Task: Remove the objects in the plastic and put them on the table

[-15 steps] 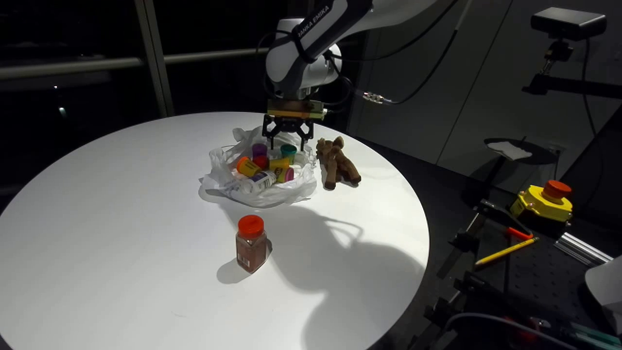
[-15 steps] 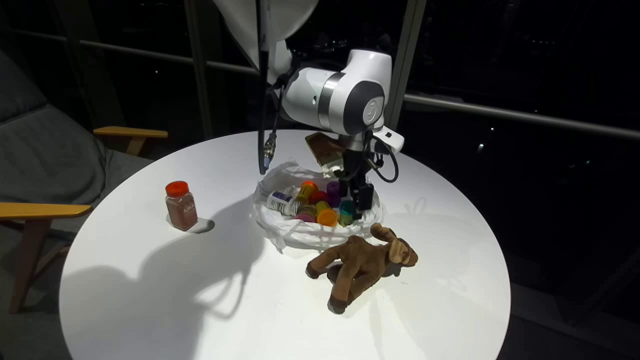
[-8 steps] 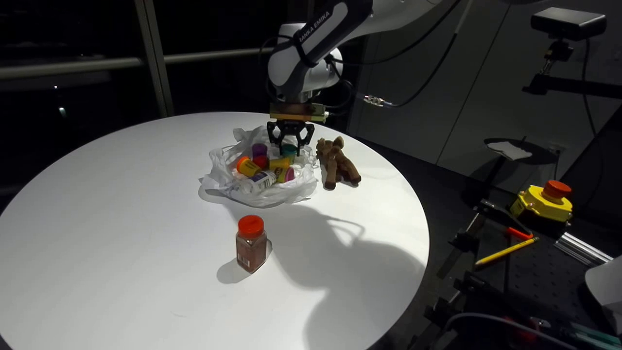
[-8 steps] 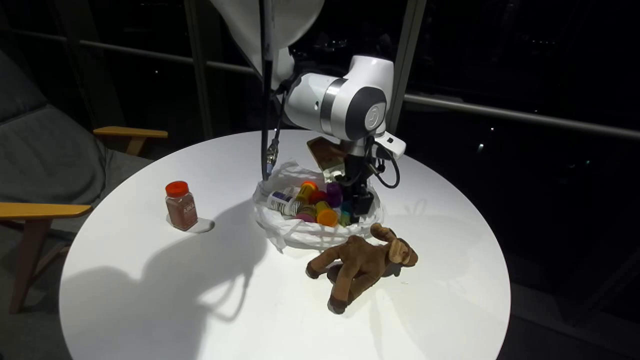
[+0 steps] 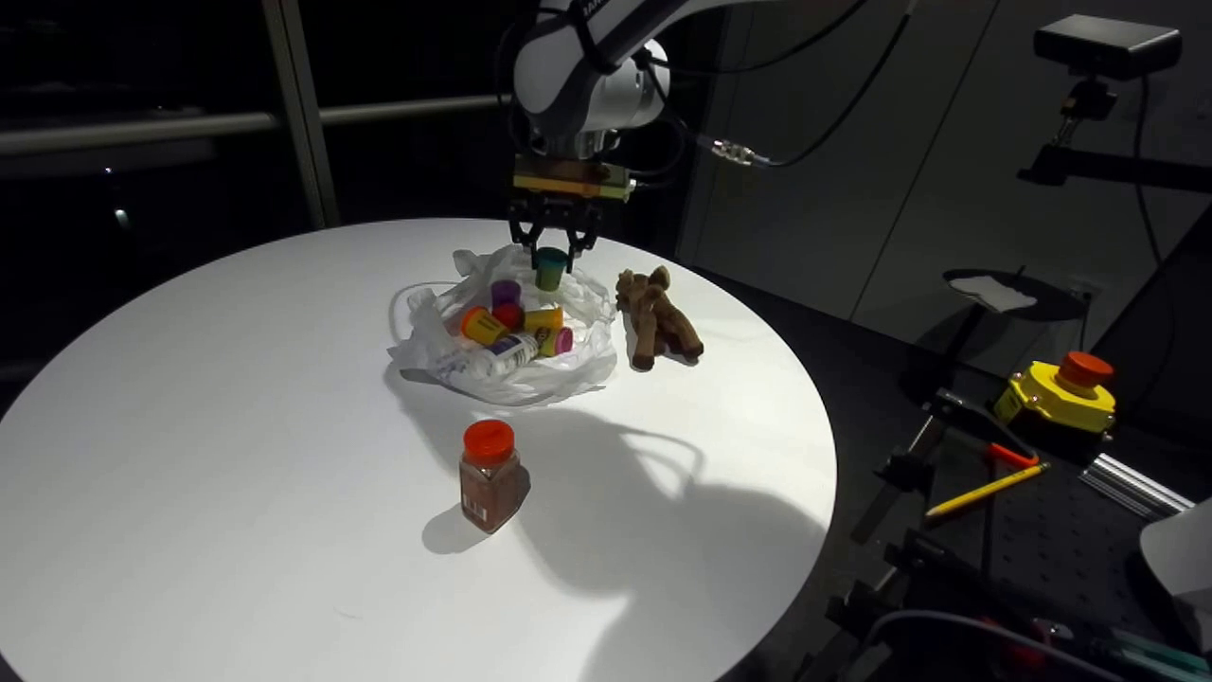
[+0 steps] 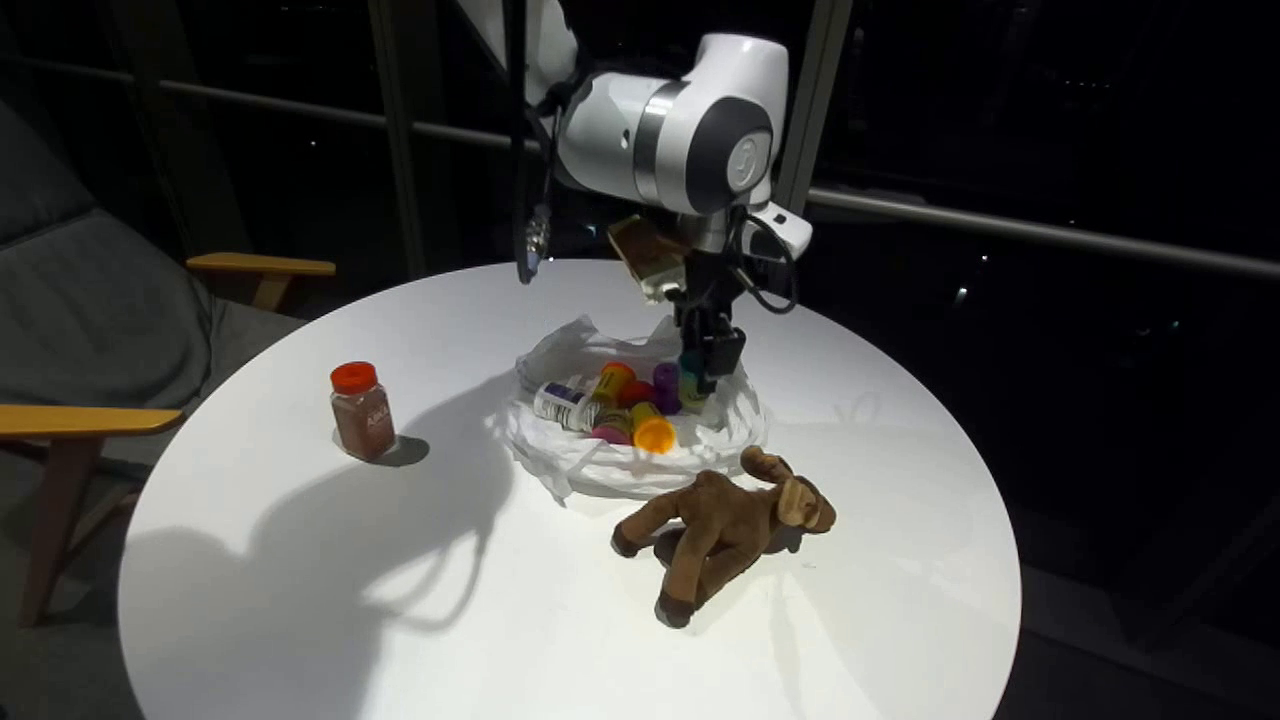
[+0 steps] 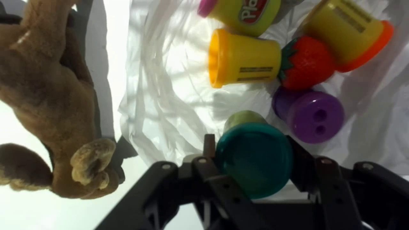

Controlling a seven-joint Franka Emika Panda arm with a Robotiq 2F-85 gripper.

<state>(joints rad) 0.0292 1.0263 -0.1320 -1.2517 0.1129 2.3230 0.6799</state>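
My gripper (image 5: 552, 269) is shut on a tub with a teal lid (image 7: 255, 166) and a yellow-green body, one finger on each side of it. The tub hangs upright above the back of the crumpled white plastic bag (image 5: 516, 386), which lies spread on the white table (image 5: 237, 455). Still inside the plastic are a yellow tub (image 7: 252, 60), a pink-lidded tub (image 7: 247, 14), an orange-lidded tub (image 7: 343, 35), a red strawberry (image 7: 308, 62), a purple piece (image 7: 316, 116) with two holes on top, and a white labelled bottle (image 6: 562, 404) on its side.
A brown plush animal (image 6: 725, 525) lies on the table close beside the bag. Farther off stands a clear jar with a red lid (image 5: 490, 483). The round table's edge runs close behind the bag, with a window behind it.
A second ago the gripper stood open over the teal-lidded tub in the bag. It came down, closed on the tub and rose, bringing it up and slightly away from the plush animal.
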